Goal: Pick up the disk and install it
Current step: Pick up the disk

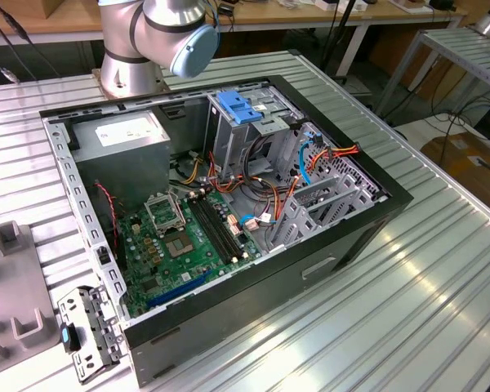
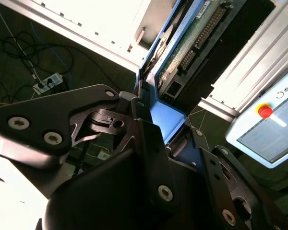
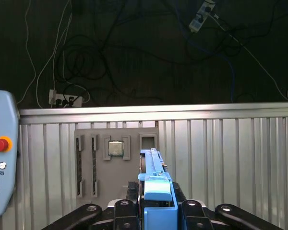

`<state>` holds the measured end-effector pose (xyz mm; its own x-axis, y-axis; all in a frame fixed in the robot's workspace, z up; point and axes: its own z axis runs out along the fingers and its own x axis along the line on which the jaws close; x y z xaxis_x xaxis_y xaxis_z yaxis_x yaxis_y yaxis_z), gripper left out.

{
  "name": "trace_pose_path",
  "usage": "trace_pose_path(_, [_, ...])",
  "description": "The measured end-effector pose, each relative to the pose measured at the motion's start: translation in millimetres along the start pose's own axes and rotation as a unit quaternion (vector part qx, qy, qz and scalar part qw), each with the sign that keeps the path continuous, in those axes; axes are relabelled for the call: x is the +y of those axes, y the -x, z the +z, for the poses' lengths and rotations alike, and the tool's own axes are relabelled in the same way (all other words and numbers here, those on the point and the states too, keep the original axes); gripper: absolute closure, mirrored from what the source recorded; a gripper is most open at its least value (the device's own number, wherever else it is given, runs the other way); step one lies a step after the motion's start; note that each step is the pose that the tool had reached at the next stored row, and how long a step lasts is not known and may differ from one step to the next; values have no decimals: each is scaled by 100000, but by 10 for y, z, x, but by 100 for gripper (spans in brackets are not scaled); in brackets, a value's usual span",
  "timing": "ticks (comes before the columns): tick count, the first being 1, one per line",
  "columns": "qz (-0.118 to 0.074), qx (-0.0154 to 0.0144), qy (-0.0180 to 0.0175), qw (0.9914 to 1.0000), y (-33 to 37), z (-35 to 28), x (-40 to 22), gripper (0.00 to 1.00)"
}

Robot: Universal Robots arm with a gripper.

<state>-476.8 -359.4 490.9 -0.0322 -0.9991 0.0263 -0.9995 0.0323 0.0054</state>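
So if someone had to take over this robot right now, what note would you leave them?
Gripper: shut on the disk, held edge-on by its blue-railed end, as both wrist views show.
Disk: in the gripper, with the table and a grey tray behind it.
Case: lies open on the table in the exterior view.
Done: disk picked up.
Left: installing it; it is not in the case yet.
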Motion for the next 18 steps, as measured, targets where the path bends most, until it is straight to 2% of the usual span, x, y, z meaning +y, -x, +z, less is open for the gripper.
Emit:
trace_pose_path(8, [0,-20,2,100000,0,-19,0,63])
trace_pose_path(18, [2,-100,0,100000,-4,-141,0,63])
